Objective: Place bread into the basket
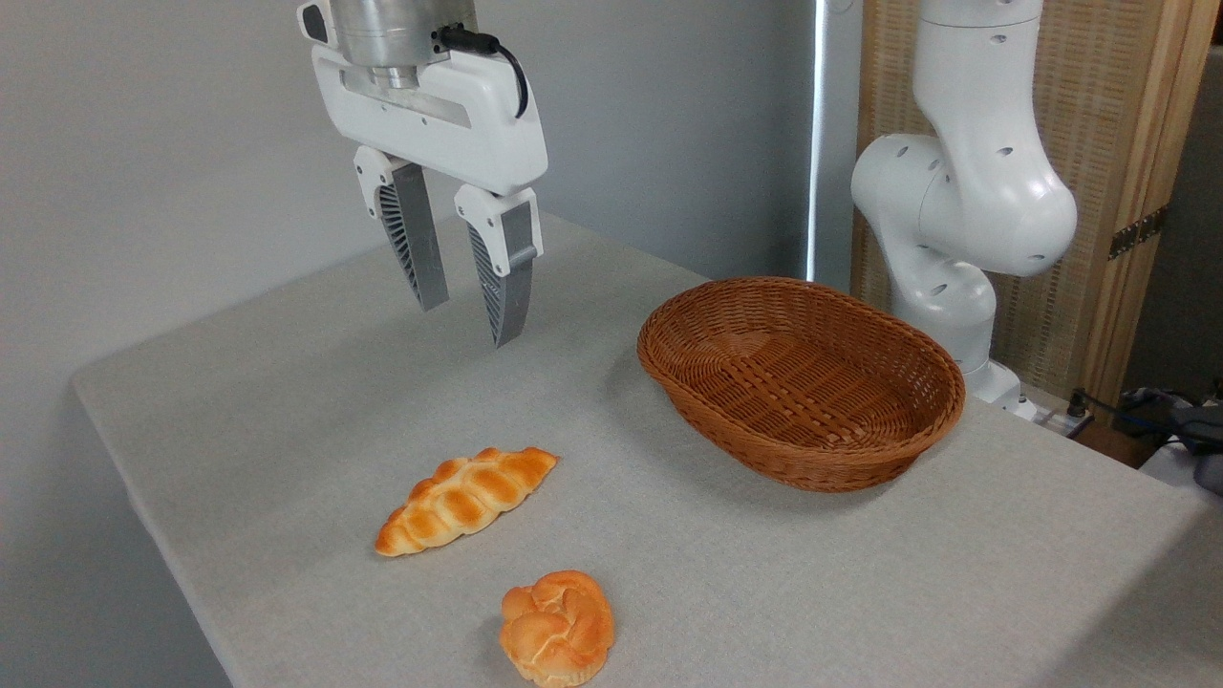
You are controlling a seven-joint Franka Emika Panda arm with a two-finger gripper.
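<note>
One bread (466,501) — one round bun (558,627), one basket (801,380) — beneath one empty, parted hand (468,320).

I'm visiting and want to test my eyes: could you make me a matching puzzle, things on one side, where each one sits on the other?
Things:
1. loaf
2. bun
3. basket
4. tool

Places:
A. hanging open above the table, touching nothing
B. nearest the front edge of the table
C. on the right, nothing in it
D. flat on the cloth, left of the basket

Pairs: 1-D, 2-B, 3-C, 4-A
</note>
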